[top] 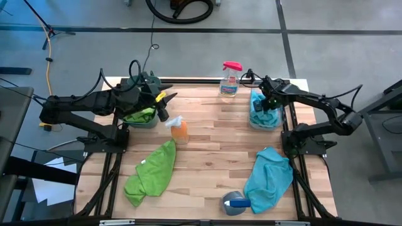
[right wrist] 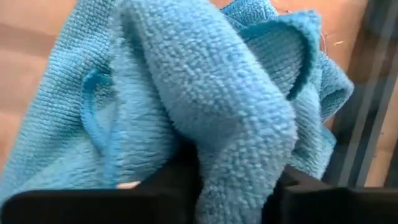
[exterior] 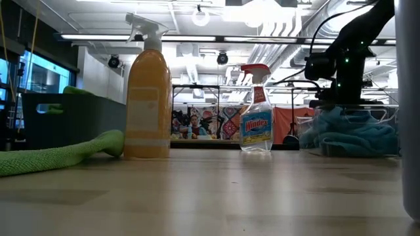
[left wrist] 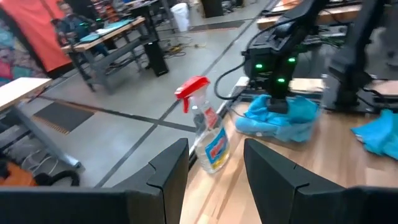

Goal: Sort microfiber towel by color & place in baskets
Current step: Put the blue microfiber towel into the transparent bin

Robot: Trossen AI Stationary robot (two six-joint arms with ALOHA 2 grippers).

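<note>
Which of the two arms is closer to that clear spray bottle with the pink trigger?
The right. Its gripper hangs over the blue microfiber towel in the clear plastic tub, just beside the clear spray bottle with the pink trigger. The left gripper is across the table, above the dark teal tub.

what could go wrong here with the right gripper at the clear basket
The blue towel bulges between the right gripper fingers, so it could snag and lift back out of the clear basket as the arm rises. The Windex bottle stands close beside that basket and could get knocked. A second blue towel and a green towel are not yet sorted.
</note>
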